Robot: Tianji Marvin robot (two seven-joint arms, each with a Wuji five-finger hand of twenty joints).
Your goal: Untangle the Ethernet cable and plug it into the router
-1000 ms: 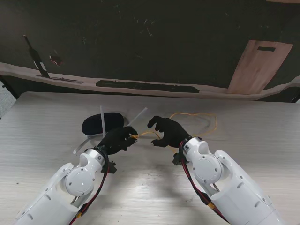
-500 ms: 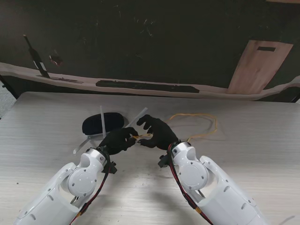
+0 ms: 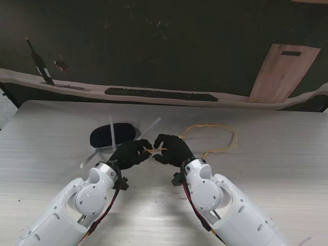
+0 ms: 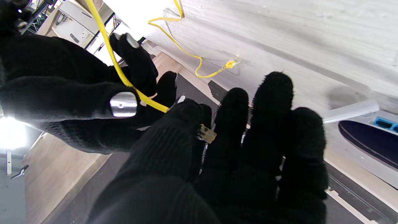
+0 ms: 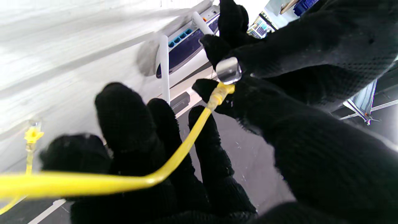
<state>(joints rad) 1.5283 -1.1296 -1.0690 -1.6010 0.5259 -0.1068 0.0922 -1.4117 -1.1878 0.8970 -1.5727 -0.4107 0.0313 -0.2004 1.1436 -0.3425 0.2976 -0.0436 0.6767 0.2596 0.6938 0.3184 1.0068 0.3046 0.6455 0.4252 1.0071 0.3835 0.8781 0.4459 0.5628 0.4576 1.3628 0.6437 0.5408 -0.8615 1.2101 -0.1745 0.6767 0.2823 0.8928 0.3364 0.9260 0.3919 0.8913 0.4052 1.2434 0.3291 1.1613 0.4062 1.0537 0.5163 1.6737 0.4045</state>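
Note:
A yellow Ethernet cable (image 3: 235, 137) loops on the table to my right; a short stretch of it spans the gap between my two hands. My left hand (image 3: 130, 152) is shut on one plug (image 4: 206, 134), pinched between thumb and fingers. My right hand (image 3: 172, 149) is curled on the cable (image 5: 174, 161) just beside the left hand. The other plug (image 4: 230, 64) lies loose on the table. The router (image 3: 113, 134), a dark oval with white antennas, sits just beyond my left hand. Its blue ports (image 5: 178, 39) show in the right wrist view.
The pale wooden table (image 3: 277, 164) ends at a far edge against a dark wall. A wooden board (image 3: 282, 72) leans at the far right. One white antenna (image 3: 149, 126) of the router lies flat on the table just beyond the two hands.
My right hand has moved left along the cable until it meets the left hand, and is closing its fingers. The left hand has stayed nearly still with the plug.

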